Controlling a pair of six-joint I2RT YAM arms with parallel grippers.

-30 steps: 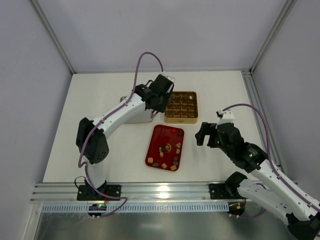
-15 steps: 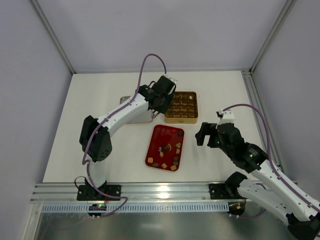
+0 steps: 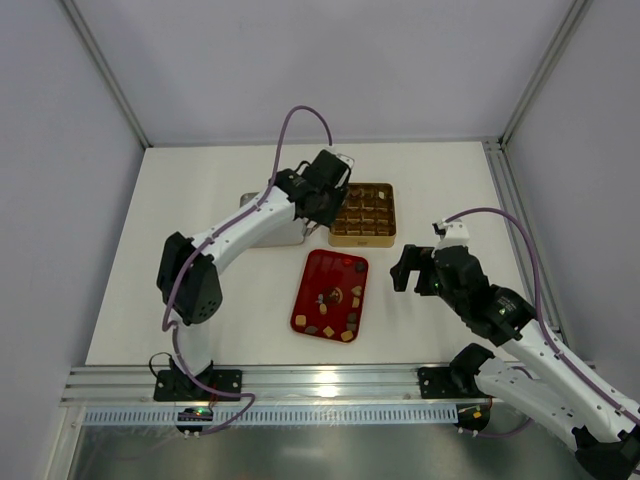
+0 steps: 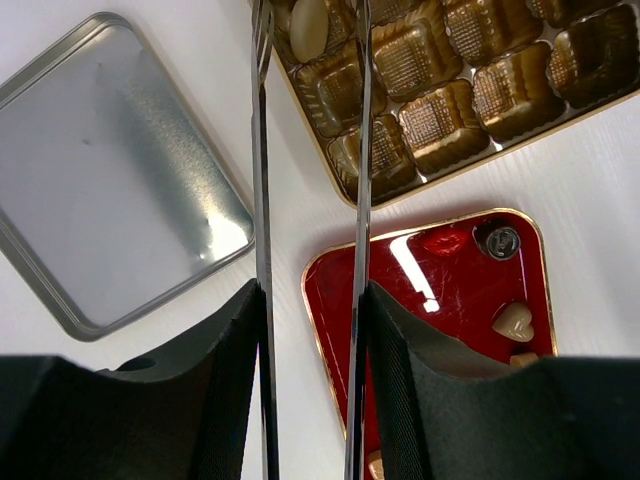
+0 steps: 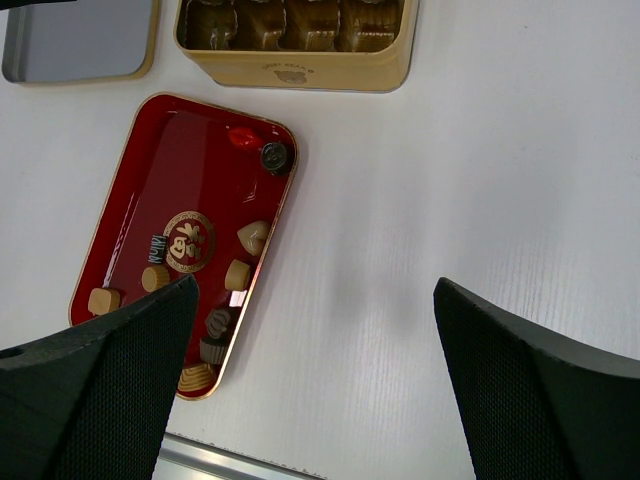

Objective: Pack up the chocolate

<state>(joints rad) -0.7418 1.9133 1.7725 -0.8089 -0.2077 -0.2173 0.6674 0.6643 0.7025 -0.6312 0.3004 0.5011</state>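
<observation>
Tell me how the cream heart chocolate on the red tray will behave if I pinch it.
The heart chocolate looks small and solid, so it is probably light and rigid. Its tapered sides may let it squirt out of a pinch. The red tray is glossy, so the piece will likely slide if nudged.

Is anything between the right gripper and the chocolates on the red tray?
Nothing visible does. The right gripper is open above bare table, right of the red tray; its chocolates lie uncovered.
</observation>
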